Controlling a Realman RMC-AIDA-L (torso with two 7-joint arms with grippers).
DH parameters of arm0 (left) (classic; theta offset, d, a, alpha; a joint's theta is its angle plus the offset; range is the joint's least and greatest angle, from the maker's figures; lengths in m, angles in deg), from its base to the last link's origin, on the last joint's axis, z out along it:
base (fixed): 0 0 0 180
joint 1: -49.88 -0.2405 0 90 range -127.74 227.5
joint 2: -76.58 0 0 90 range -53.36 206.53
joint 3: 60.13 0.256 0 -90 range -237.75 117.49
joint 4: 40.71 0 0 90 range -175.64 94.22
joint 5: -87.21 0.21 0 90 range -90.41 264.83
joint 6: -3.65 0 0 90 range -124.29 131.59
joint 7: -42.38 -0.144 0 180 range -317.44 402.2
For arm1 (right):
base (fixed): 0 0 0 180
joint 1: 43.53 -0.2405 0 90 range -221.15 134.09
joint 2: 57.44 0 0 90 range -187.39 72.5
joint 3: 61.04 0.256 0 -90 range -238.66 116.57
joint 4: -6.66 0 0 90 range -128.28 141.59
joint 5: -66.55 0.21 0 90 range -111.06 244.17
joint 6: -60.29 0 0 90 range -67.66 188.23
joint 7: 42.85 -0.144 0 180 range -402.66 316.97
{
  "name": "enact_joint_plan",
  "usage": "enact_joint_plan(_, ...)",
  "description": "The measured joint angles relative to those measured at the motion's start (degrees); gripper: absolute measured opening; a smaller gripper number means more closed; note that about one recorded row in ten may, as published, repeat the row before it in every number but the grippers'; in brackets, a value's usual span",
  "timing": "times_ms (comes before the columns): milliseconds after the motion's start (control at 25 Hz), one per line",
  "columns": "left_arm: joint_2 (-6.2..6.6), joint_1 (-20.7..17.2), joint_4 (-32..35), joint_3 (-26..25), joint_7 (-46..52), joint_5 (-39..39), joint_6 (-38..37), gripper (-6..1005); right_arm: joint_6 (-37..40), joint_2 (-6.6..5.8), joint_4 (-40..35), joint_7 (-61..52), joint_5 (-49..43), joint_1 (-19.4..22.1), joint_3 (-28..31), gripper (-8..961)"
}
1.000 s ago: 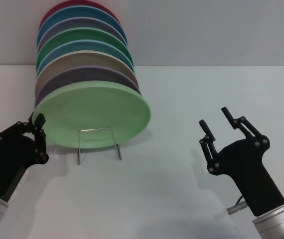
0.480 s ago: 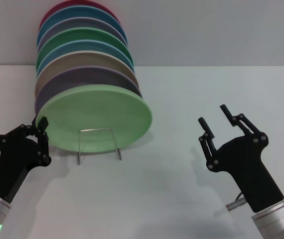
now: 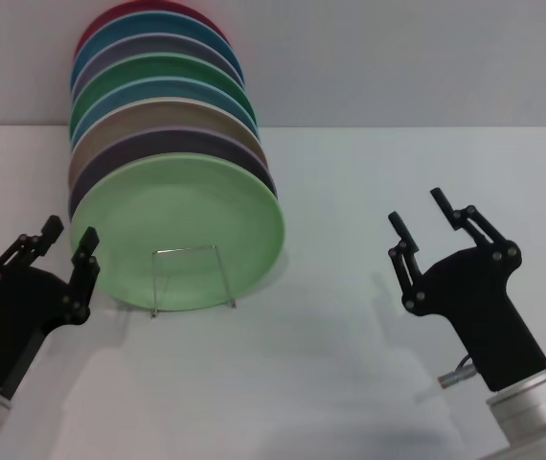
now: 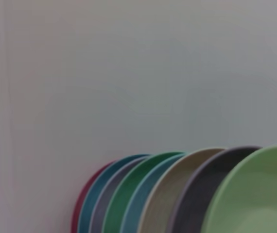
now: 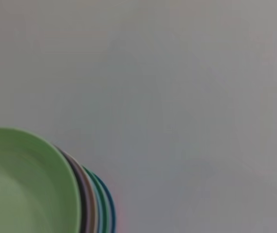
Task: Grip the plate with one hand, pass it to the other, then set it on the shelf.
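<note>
Angling up from the near left, left gripper (image 3: 68,240) spread open beside the rim of the plate (image 3: 185,233), holding nothing. Tilting up at near right, right gripper (image 3: 419,209) likewise open and empty, well apart. Farther back on the counter (image 3: 350,326), plate leaning upright on the shelf (image 3: 191,276), fronting a row of coloured plates (image 3: 158,86).

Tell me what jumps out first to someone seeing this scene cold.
A fanned row of colourful plates stands on edge at the far left of the white table, with the big mint-green plate at the front on a thin wire rack. The left gripper is open beside its rim; the right gripper hovers open, well apart.
</note>
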Motion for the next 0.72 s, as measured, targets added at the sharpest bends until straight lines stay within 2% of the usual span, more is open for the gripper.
enact_joint_plan(200,0.05,-2.1,0.0,0.1,0.0,0.0,-4.4,378,-0.7,0.03,-0.3,-2.5,0.4,-0.6,2.9,409)
enact_joint_plan(240,0.06,-4.1,0.0,0.1,0.0,0.0,-8.1,378,-0.8,0.04,-0.5,-3.3,1.4,-1.0,4.0,409)
enact_joint_plan(400,0.08,-6.3,-0.1,-0.6,2.3,-0.3,-12.1,377,-0.9,0.03,-0.6,-4.2,3.4,-1.4,4.9,409)
enact_joint_plan(720,0.28,-5.7,0.8,-5.6,11.9,-0.4,-11.2,377,-0.6,-0.31,-3.7,-17.0,4.9,-1.5,6.7,409)
